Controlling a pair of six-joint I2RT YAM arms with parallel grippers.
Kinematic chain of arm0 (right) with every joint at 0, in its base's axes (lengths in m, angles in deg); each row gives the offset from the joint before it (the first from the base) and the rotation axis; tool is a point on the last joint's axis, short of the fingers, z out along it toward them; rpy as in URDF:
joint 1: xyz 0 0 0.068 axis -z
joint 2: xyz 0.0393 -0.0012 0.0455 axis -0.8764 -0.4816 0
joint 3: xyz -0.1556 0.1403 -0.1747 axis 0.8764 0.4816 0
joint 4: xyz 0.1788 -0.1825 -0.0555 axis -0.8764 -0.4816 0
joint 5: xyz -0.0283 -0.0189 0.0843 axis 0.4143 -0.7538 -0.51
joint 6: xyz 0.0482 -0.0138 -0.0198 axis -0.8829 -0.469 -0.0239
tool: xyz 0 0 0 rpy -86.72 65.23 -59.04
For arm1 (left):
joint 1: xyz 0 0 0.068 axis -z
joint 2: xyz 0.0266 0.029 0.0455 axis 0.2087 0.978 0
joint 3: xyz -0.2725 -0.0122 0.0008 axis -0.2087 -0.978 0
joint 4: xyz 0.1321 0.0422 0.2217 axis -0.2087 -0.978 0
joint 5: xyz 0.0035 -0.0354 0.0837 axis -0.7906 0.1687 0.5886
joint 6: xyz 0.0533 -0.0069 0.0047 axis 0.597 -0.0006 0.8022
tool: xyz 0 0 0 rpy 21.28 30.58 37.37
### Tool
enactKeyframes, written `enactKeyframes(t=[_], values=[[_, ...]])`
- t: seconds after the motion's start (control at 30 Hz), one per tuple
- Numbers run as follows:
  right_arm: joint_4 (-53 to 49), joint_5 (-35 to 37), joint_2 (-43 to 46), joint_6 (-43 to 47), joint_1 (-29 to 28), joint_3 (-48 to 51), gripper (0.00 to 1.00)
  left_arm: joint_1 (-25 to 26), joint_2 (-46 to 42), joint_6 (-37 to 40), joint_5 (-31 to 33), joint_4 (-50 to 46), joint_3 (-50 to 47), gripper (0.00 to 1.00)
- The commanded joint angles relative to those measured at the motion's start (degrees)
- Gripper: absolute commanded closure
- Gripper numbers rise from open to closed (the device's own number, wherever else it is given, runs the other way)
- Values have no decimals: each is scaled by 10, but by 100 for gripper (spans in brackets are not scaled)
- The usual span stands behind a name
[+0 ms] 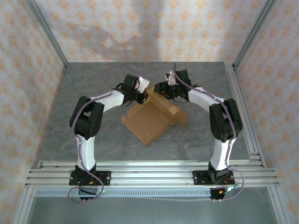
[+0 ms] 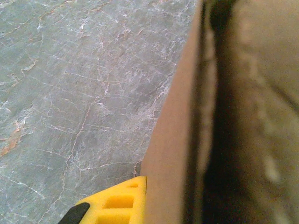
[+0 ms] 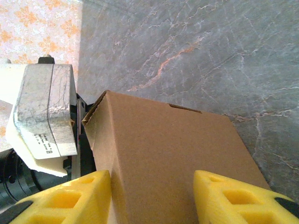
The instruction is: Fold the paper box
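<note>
The paper box [image 1: 152, 119] is seen near the middle of the grey marbled table [image 1: 93, 88], between the two arms, half folded, with one broad panel lying flat toward the near side and raised walls on its far side. The left claw [image 1: 142, 95] is placed at the far left edge of the box and is closed narrow on a thin upright cardboard wall. In the left wrist view one yellow finger [image 2: 117, 205] is seen pressed against that wall, while the other finger is hidden behind it. The right claw [image 1: 162, 90] is placed at the far right part of the box. In the right wrist view its yellow fingers [image 3: 79, 196] are held about half apart with brown cardboard between them. Whether the cardboard is gripped there cannot be told.
</note>
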Motion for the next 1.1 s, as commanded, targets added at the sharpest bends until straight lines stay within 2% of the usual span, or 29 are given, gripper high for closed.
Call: enactKeyframes(t=[0.0, 0.4, 0.63, 0.97, 1.07], values=[[0, -10, 5, -24, -34, 23, 51, 2, -25, -34, 12, 49, 4, 100], [-9, 19, 17, -20, -7, 23, 48, 4, -40, -16, 12, 58, -19, 99], [-21, 16, -1, -10, -4, -5, 39, 16, -69, -19, 41, 100, -63, 99], [-29, -17, -38, 9, -3, -22, 39, 68, -89, -47, 112, 133, -102, 95], [-45, -19, -44, 24, -3, -23, 39, 72, -84, -71, 112, 146, -108, 94]])
